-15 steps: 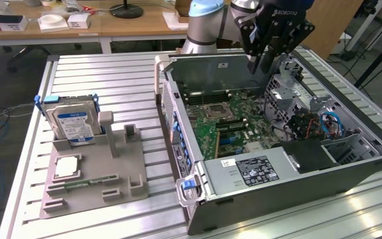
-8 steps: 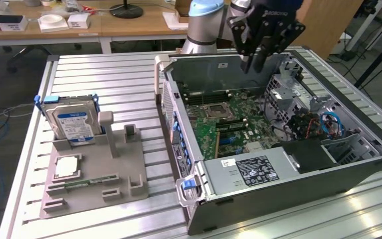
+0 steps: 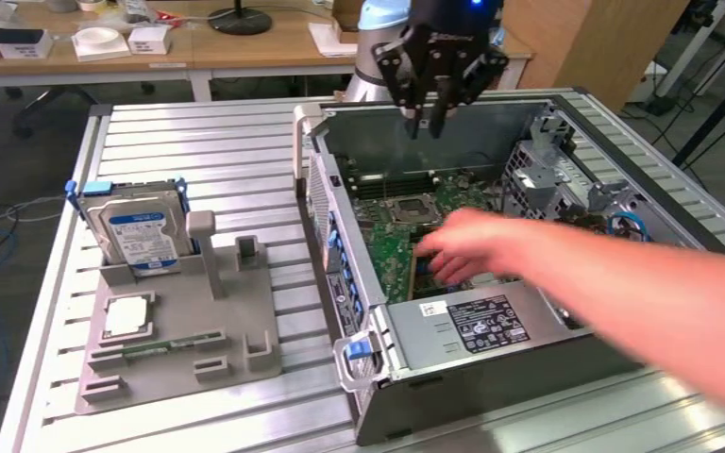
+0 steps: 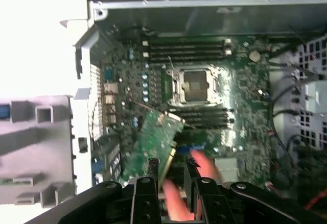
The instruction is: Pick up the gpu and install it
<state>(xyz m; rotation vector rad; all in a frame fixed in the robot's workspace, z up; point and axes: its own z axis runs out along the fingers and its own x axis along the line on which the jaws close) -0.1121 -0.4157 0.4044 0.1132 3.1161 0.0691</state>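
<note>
gpu (image 4: pixel 152 145) tilted in case (image 3: pixel 320 203) | hand (image 3: pixel 479 250) at it | gripper (image 3: pixel 429 125) abv, pts down, empty

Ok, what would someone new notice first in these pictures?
A person's arm reaches in from the exterior view's right, with the hand over the motherboard of the open case. The end effector hangs above the case, holding nothing. In the wrist view the gpu leans tilted on the board beside the hand.
</note>
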